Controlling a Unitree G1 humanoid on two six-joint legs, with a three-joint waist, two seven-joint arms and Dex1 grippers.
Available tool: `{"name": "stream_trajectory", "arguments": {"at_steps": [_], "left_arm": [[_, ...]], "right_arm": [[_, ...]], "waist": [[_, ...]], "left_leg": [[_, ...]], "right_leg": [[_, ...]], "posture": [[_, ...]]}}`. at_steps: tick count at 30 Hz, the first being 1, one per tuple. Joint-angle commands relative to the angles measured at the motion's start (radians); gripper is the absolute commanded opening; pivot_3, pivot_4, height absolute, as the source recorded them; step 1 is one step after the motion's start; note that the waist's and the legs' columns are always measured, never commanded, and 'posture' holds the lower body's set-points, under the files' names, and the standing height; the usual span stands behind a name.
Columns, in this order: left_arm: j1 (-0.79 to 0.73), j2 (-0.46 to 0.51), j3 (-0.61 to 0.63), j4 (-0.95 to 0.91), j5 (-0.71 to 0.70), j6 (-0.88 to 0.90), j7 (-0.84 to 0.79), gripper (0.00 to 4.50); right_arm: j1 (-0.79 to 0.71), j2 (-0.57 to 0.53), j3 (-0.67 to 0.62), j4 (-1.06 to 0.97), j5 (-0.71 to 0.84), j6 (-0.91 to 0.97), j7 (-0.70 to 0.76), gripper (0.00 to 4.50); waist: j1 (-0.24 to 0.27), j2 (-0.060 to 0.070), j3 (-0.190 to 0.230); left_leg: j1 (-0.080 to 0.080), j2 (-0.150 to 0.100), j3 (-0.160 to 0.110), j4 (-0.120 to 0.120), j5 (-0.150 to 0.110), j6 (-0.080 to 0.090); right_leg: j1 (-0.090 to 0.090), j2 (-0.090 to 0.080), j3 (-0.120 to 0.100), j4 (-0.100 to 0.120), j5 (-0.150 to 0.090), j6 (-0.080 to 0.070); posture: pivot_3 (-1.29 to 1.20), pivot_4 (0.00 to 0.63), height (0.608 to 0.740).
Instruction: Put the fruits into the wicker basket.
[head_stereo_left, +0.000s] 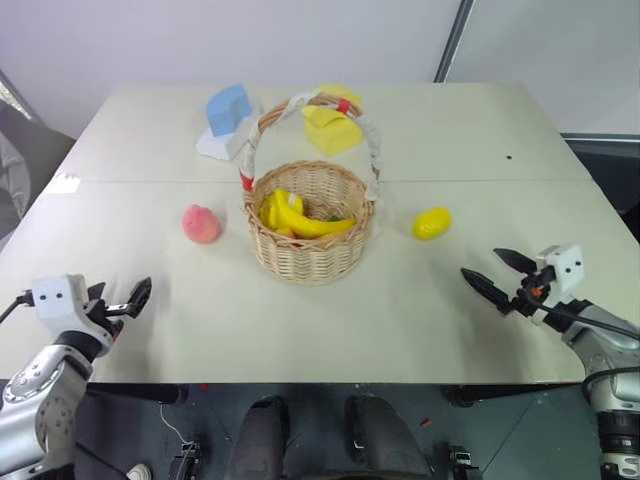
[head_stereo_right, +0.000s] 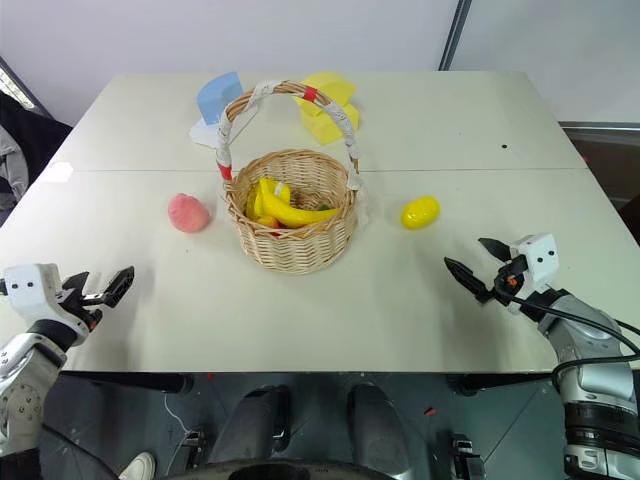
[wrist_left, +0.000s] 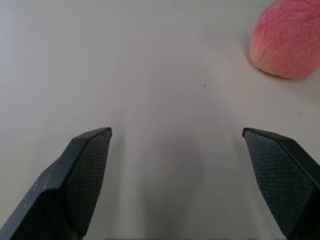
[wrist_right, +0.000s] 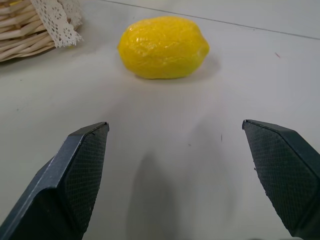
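I can't see the bottom of the wicker basket (head_stereo_left: 308, 245); the bananas (head_stereo_left: 292, 215) cover it. The basket hides part of the yellow block (head_stereo_left: 333, 128). My left wrist view cuts off the peach (wrist_left: 289, 39).

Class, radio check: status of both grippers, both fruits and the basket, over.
Left gripper and right gripper open, empty. Peach and lemon on table, flanking wicker basket. Nothing in the way.
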Motion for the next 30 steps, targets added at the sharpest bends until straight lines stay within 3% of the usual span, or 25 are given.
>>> {"name": "stream_trajectory", "arguments": {"at_steps": [1, 13, 20, 24, 30], "left_arm": [[-0.004, 0.014, -0.003, -0.037, -0.001, -0.003, 0.0, 4.5], [-0.11, 0.04, -0.069, -0.09, -0.052, 0.075, -0.005, 4.5], [-0.341, 0.15, -0.208, 0.0, 0.023, 0.163, 0.006, 4.5], [-0.464, 0.176, -0.294, 0.098, 0.081, 0.183, -0.007, 4.5], [-0.582, 0.16, -0.374, 0.204, 0.128, 0.214, -0.011, 4.5]], "right_arm": [[-0.012, 0.001, -0.004, -0.054, 0.002, 0.004, -0.016, 4.46], [-0.035, -0.045, -0.002, -0.2, 0.023, 0.052, 0.005, 4.46], [-0.052, -0.159, -0.013, -0.506, 0.233, 0.298, 0.059, 4.46], [-0.145, -0.197, 0.043, -0.644, 0.316, 0.398, 0.046, 4.46], [-0.244, -0.151, 0.18, -0.735, 0.305, 0.425, 0.007, 4.46]], "waist": [[0.001, 0.0, 0.0], [0.003, 0.0, 0.0], [0.004, -0.001, 0.0], [-0.002, -0.002, 0.0], [0.003, -0.005, 0.002]], "left_leg": [[0.0, 0.0, 0.0, 0.0, 0.0, 0.0], [-0.001, 0.0, 0.001, -0.001, 0.0, 0.0], [-0.001, -0.001, 0.0, 0.0, 0.0, 0.0], [-0.001, -0.002, 0.0, 0.0, 0.0, 0.0], [-0.001, -0.001, -0.001, -0.001, 0.0, 0.0]], "right_leg": [[0.0, 0.0, 0.0, 0.0, 0.0, 0.0], [0.0, 0.001, 0.0, -0.002, 0.0, 0.0], [0.0, 0.003, 0.0, -0.001, 0.001, 0.001], [0.0, 0.004, 0.0, -0.001, 0.001, 0.002], [-0.001, 0.005, -0.001, -0.001, 0.003, 0.005]], "posture": [[0.0, 0.15, 0.74], [0.0, 0.15, 0.74], [0.0, 0.15, 0.74], [0.0, 0.15, 0.74], [0.0, 0.15, 0.74]]}}
